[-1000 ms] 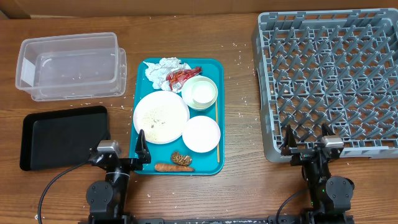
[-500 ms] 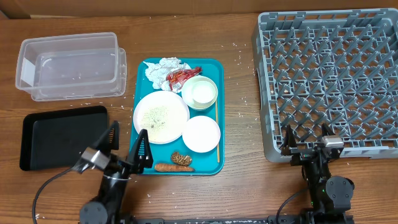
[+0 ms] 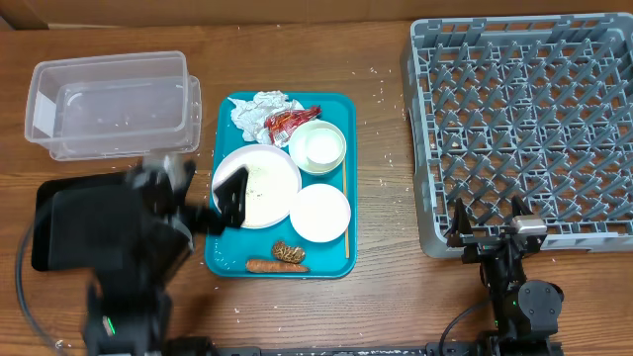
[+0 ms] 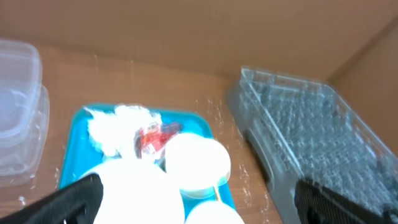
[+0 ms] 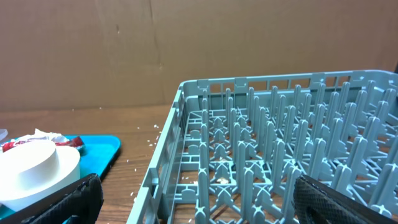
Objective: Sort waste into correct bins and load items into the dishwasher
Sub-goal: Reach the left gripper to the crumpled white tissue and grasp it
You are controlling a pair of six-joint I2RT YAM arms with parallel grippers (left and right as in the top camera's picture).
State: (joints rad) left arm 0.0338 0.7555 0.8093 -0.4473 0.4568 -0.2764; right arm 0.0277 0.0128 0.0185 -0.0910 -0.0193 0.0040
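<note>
We take the waste first. The crumpled white tissue and the red-and-silver wrapper lie touching at the far end of the teal tray. The white bowl is just beside them on the near side.

The left gripper hangs above the tray's left half, over the round plate. Its jaws stand wide apart and hold nothing. The overhead view shows this arm blurred, so we place it only roughly. Its wrist camera looks straight up the tray, so tissue and wrapper lie ahead of it and slightly left, beyond the plate.

The right gripper is also spread wide and empty. It sits at the near edge of the grey dish rack, well apart from the tray. So we judge the left arm much the nearer, and nearer also to the clear tub and the black tray.

The carrot piece and the brown lump lie at the tray's near end. The chopsticks run near-to-far along its right rim, beside the small dish.
</note>
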